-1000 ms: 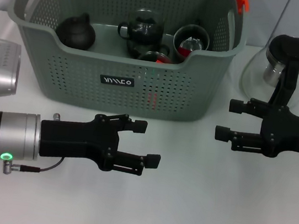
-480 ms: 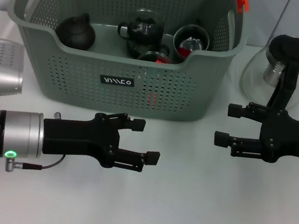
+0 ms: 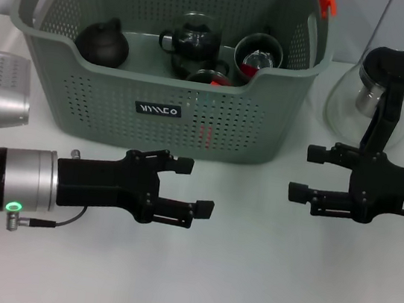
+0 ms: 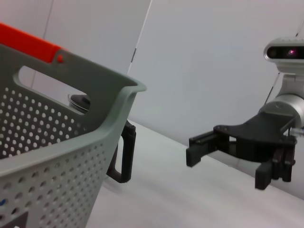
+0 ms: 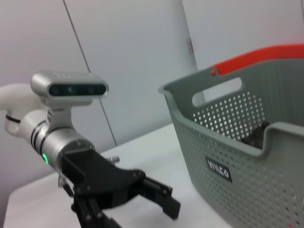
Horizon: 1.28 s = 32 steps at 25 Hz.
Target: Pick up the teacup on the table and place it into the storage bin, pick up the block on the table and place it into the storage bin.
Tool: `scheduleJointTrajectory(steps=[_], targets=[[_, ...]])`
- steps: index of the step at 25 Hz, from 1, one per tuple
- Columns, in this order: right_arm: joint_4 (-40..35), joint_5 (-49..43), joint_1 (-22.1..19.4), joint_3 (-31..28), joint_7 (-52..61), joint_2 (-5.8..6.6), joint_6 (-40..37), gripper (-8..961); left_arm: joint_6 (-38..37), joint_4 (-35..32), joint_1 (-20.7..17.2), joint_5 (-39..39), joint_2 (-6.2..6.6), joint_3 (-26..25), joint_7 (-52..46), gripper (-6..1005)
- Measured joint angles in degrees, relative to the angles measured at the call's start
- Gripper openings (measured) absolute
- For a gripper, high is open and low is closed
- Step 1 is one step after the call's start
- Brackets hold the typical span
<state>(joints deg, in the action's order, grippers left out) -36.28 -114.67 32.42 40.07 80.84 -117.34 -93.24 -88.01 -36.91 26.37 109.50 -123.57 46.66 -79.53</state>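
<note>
The grey perforated storage bin [image 3: 155,107] stands at the back of the table; its side also fills part of the left wrist view [image 4: 52,166] and the right wrist view [image 5: 247,147]. Inside it lie a dark teapot [image 3: 103,42], dark glass teacups [image 3: 195,37] and a bit of red [image 3: 248,70] that may be the block. My left gripper [image 3: 195,188] hovers open and empty over the table in front of the bin. My right gripper [image 3: 304,172] is open and empty to the bin's right, in front of the carafe.
A glass carafe [image 3: 388,87] with a black lid and handle stands at the back right, right behind the right arm. Its handle [image 4: 124,152] shows beside the bin in the left wrist view. White table surface lies between the two grippers.
The left gripper has drawn back slightly to the left. The right gripper has shifted a little toward the table's near side. Both stay open.
</note>
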Motion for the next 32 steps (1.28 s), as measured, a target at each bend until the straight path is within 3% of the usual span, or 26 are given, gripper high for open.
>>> scheduleJointTrajectory(steps=[12, 32], targets=[[3.2, -3.7, 1.6, 0.6, -0.2, -0.35, 4.4, 947, 0.0, 0.1, 0.7, -0.4, -0.24, -0.2, 0.1, 952], [3.1, -3.7, 1.3, 0.6, -0.4, -0.53, 4.5, 946, 0.0, 0.7, 0.7, -0.4, -0.44, -0.2, 0.1, 952]])
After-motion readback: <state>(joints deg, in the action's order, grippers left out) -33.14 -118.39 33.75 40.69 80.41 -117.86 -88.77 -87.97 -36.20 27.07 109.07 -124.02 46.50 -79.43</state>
